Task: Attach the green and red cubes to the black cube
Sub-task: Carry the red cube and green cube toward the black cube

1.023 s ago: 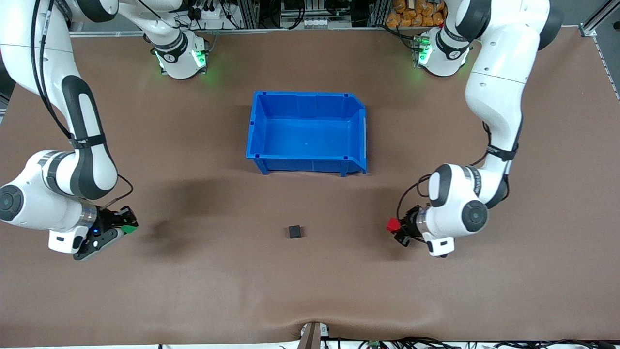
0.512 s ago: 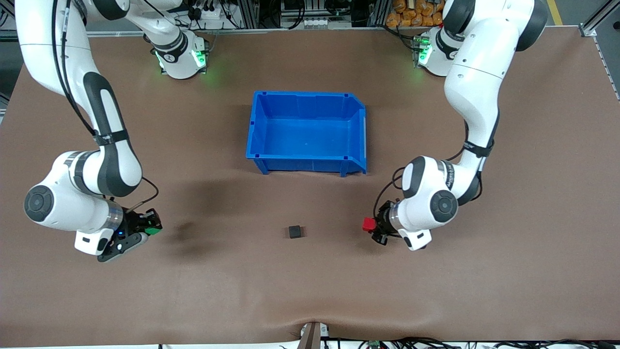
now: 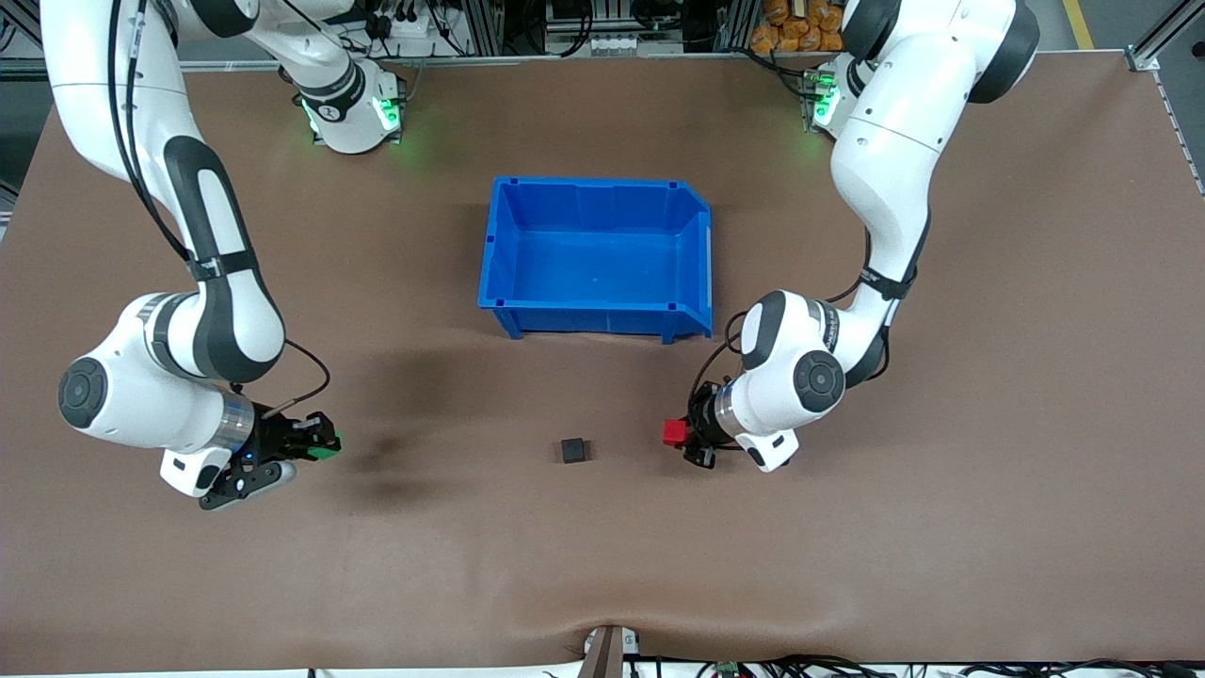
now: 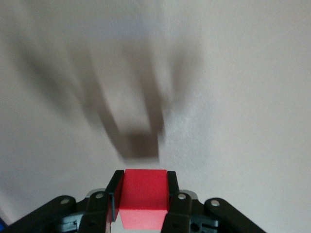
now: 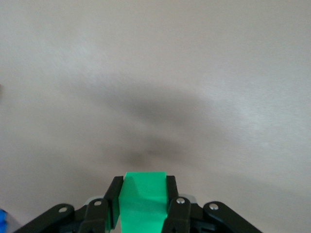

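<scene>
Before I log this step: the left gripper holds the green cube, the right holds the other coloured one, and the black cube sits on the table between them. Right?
Not quite. The left gripper is shut on the red cube, as the left wrist view shows; the right gripper is shut on the green cube. The black cube does sit on the table between them.

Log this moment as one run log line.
left gripper: holds small red cube | right gripper: holds small green cube | matte black cube: on table, untouched

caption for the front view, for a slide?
Left gripper holds red cube, right gripper green cube, flanking black cube.
</scene>
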Tool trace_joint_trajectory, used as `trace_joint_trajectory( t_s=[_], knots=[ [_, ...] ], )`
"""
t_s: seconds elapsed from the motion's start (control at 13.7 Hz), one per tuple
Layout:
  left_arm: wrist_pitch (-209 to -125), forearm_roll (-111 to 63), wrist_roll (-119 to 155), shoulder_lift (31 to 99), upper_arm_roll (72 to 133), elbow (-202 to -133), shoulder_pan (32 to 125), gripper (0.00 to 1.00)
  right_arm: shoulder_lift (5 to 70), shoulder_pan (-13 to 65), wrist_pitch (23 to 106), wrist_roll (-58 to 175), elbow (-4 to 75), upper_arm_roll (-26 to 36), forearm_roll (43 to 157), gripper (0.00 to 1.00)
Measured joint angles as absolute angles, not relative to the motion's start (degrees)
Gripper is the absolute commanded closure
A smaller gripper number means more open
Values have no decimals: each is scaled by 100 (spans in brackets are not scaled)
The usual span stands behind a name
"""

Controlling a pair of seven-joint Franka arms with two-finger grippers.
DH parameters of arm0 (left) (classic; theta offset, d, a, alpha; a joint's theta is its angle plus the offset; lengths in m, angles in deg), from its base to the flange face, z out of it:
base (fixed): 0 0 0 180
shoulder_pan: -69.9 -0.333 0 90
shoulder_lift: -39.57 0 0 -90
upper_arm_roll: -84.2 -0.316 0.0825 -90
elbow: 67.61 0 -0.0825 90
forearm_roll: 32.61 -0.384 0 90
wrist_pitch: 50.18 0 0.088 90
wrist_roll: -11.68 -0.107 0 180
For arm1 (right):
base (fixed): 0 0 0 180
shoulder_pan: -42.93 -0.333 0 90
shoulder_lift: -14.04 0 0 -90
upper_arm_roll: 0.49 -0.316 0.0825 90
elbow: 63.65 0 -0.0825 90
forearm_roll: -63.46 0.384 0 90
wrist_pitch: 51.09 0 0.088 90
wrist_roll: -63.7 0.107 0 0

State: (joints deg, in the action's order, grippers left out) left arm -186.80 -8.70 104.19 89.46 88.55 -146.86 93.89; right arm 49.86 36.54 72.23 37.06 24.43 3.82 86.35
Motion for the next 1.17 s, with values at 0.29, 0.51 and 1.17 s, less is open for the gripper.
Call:
trace_joint_trajectory(
  t_s=[0.29,0.51,1.17],
  knots=[
    [-18854,-589,10609,9256,8862,-14322,9513,100,5063,3653,7449,4118,2445,387,9828,100],
    [-19059,-587,10817,9485,8866,-14106,9659,100,5071,3572,7832,4450,2447,382,10553,100],
    [-19576,-529,11227,9711,8990,-13917,9905,100,5525,2960,8623,8356,2488,384,10624,100]
  ],
)
